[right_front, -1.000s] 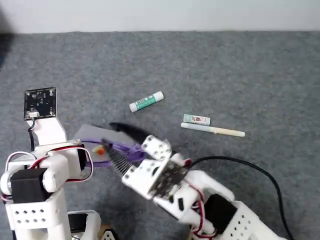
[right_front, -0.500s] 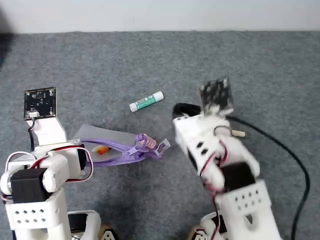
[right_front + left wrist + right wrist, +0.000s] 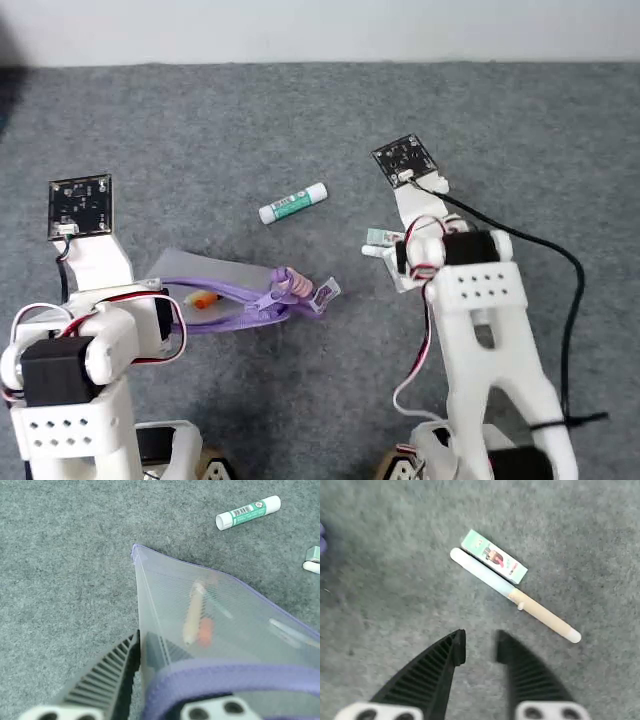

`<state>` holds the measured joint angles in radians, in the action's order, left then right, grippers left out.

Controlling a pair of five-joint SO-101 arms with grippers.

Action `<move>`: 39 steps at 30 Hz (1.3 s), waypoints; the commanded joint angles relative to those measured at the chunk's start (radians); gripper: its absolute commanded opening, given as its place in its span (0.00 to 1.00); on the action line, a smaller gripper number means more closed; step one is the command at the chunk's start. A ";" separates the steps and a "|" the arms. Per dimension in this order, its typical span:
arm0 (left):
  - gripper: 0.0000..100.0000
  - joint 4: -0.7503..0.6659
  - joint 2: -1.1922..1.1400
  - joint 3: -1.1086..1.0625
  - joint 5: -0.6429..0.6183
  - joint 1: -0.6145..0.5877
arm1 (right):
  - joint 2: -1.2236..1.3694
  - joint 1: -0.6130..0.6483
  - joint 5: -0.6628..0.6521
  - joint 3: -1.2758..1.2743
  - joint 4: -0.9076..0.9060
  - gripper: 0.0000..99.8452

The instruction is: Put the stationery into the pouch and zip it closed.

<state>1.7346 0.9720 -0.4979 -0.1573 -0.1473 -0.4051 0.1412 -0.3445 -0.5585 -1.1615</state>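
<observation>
Right gripper (image 3: 480, 647): fingers parted, nothing between them, poised over the grey mat (image 3: 520, 130) just short of the pen (image 3: 512, 595). Right alongside the pen, a small green box (image 3: 495, 557), seemingly touching it; both at centre right of the high view, partly tucked under the arm there. Further out, upper centre of the high view, a glue stick (image 3: 292, 203) lying alone, well apart from both. Left gripper (image 3: 155, 680): clamped on the purple-edged rim of the pouch (image 3: 210, 620), propping the mouth up at lower left of the high view. Inside already, a pencil (image 3: 194, 612) and an orange piece (image 3: 205, 631); zipper pull (image 3: 322, 293) out at the end nearest the right arm. Judged stage: three items left to load, zipping not yet begun. Hazards from here: closing on pen and box together, given how tight they lie, and dropping one on the way over; pinching the round pen off-centre and sending it rolling or tipping in the grip; striking the pouch rim with a long item carried crosswise; tugging the thin mesh from the left clamp through any push against it, collapsing the mouth and possibly spilling the pencil.
</observation>
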 commanded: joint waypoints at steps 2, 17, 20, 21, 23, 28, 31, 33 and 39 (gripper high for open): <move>0.01 0.017 0.005 0.019 -0.005 0.009 | 0.084 -0.041 -0.077 0.086 -0.004 0.24; 0.01 0.017 0.005 0.018 -0.005 0.011 | 0.588 -0.105 -0.086 0.359 0.088 0.24; 0.01 0.017 0.006 0.008 -0.005 0.011 | 0.664 -0.105 -0.084 0.410 0.081 0.24; 0.01 0.017 0.008 -0.004 -0.005 0.011 | 0.680 -0.105 -0.084 0.414 0.077 0.24; 0.01 0.015 0.011 -0.030 -0.005 0.011 | 0.704 -0.104 -0.087 0.414 0.044 0.24; 0.01 0.015 0.011 -0.033 -0.005 0.009 | 0.685 -0.062 -0.086 0.420 -0.157 0.24; 0.01 0.005 0.011 -0.035 -0.005 0.011 | 0.622 -0.035 -0.081 0.416 -0.180 0.24; 0.01 0.003 0.011 -0.035 -0.005 0.011 | 0.584 -0.012 -0.081 0.417 -0.176 0.24; 0.01 0.003 0.011 -0.036 -0.005 0.011 | 0.572 0.076 -0.080 0.416 -0.065 0.24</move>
<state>1.7346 0.9735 -0.5378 -0.1573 -0.1412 0.2117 0.1857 -0.4242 -0.1780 -1.2950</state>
